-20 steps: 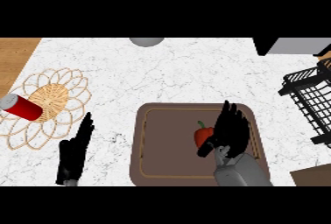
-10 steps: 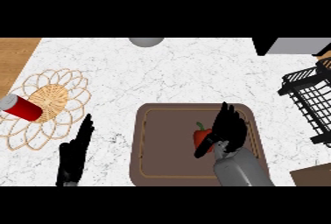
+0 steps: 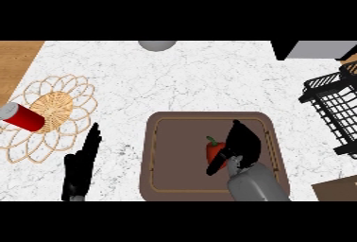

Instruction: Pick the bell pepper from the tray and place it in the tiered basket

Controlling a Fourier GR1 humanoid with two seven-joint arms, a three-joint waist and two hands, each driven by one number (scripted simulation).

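1. While the right hand point(image 3: 242, 146) has its fingers point(image 3: 237, 130) curling down over the right side of the red bell pepper point(image 3: 214, 150), thumb at its near side, nothing looks clasped yet; curl round the body, not the green stem.
2. The pepper sits mid-tray, so lift straight up over the brown tray's point(image 3: 155, 156) rim.
3. Carry it right to the black tiered basket point(image 3: 333, 111), well apart.
4. The left hand point(image 3: 80, 165) rests open, near left.
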